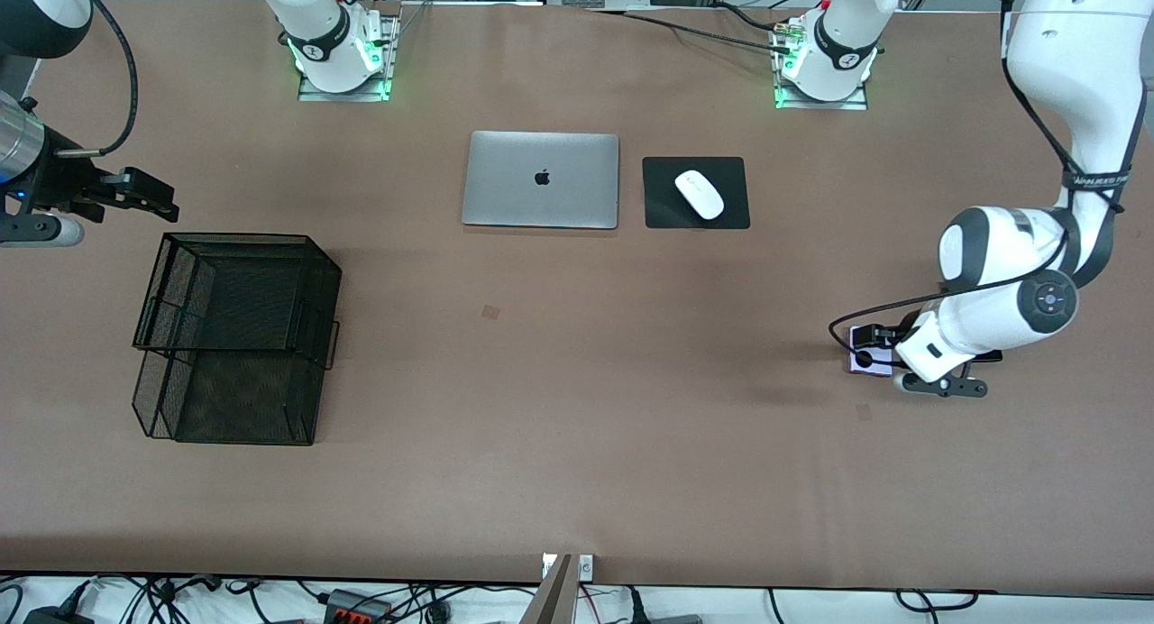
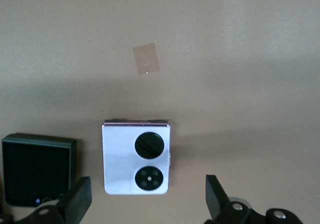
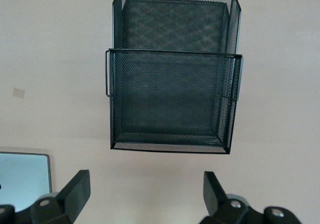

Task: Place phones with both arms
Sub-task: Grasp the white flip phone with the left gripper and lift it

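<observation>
An apple logo is seen on the closed grey laptop (image 1: 541,179); no other writing can be read. The table (image 1: 577,408) is covered in plain brown, with cables along its edges. The lilac-white phone (image 2: 136,157) lies flat at the left arm's end, a squarish black phone (image 2: 38,168) just beside it. The left pincer (image 2: 148,198) is held over it, fingers apart. The right pincer (image 3: 145,194) is held spread above the black mesh tray (image 3: 172,74).
</observation>
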You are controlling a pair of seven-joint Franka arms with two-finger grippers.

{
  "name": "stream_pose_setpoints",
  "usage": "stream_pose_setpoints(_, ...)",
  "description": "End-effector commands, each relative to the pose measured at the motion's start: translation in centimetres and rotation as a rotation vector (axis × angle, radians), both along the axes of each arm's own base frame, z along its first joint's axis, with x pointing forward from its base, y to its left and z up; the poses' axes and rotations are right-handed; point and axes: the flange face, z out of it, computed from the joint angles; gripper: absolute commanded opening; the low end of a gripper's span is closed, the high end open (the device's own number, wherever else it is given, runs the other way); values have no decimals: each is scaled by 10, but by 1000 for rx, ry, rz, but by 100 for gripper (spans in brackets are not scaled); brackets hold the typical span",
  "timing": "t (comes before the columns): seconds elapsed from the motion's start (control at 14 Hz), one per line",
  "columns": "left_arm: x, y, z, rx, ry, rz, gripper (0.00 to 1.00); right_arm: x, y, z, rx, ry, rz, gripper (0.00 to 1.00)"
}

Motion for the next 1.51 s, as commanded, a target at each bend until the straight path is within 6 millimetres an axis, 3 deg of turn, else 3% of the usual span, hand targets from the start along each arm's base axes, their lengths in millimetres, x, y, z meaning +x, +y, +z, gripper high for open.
stream_pose_setpoints(0.0, 2, 2, -15, 7, -30, -47, 100, 2, 1, 0, -14, -2, 2, 100)
stream_pose_setpoints(0.57, 1, 35, -50, -11, -18, 3, 100, 3, 1, 3, -12, -7, -2, 100)
stream_pose_setpoints(1.43, -5, 15, -71, -11, 21, 32, 100, 5, -1, 19, -12, -33, -5, 100)
